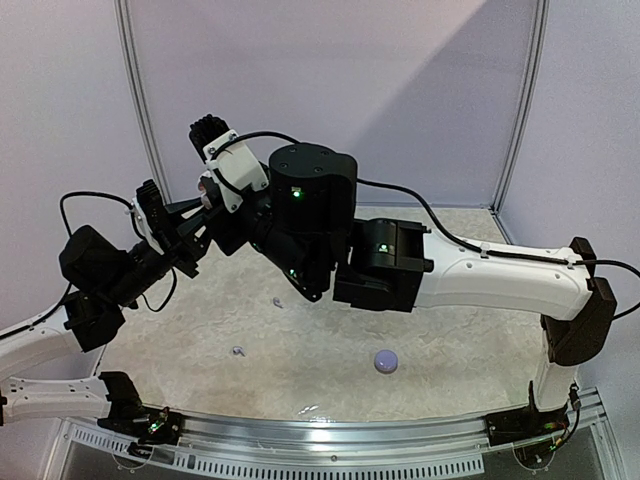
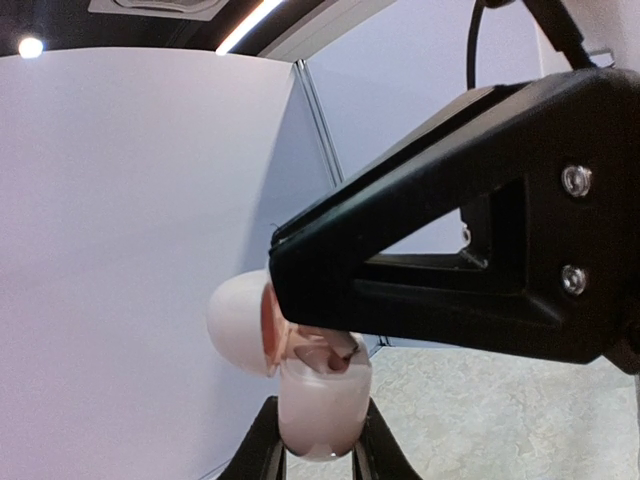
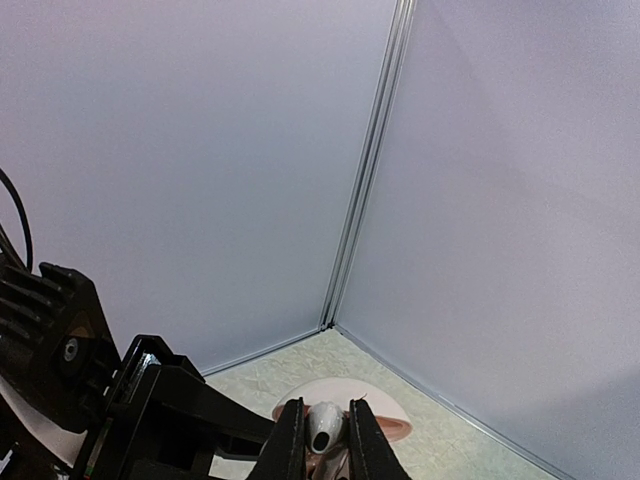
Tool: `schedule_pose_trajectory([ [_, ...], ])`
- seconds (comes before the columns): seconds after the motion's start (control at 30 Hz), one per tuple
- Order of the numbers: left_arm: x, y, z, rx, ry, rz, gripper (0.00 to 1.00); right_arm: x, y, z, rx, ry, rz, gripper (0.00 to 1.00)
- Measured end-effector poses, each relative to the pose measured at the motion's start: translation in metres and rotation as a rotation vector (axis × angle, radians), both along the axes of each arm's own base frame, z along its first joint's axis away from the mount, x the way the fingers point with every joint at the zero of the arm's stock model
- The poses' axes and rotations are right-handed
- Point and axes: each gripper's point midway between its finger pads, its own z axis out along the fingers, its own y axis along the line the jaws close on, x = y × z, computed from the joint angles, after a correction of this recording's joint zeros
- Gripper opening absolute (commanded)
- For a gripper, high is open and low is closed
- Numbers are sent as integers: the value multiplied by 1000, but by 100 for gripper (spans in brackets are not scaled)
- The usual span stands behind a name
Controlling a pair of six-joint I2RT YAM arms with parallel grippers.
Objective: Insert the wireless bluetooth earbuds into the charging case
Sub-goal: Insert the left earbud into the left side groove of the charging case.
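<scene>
My left gripper (image 2: 320, 445) is shut on the base of the pale lavender charging case (image 2: 320, 405) and holds it upright in the air. The case's lid (image 2: 238, 325) is swung open to the left, and the pinkish sockets show. My right gripper (image 3: 325, 440) is shut on a whitish earbud (image 3: 326, 428), directly over the open case (image 3: 385, 425). In the left wrist view its black finger (image 2: 450, 270) covers the top of the case. Seen from above, both grippers meet high at the left (image 1: 208, 200). A second tiny earbud (image 1: 237, 351) lies on the table.
A small round lavender object (image 1: 386, 361) lies on the marbled table (image 1: 330, 350) near the front. A pale speck (image 1: 277, 302) rests left of centre. Lavender walls close off the back and sides. The right arm (image 1: 480, 275) stretches across the middle of the table.
</scene>
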Motion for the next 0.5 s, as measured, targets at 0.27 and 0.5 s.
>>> schedule_pose_trajectory([
  [0.27, 0, 0, 0, -5, 7, -4, 0, 0, 0, 0, -2, -2, 0, 11],
  [0.5, 0, 0, 0, -6, 8, -5, 0, 0, 0, 0, -4, -4, 0, 12],
])
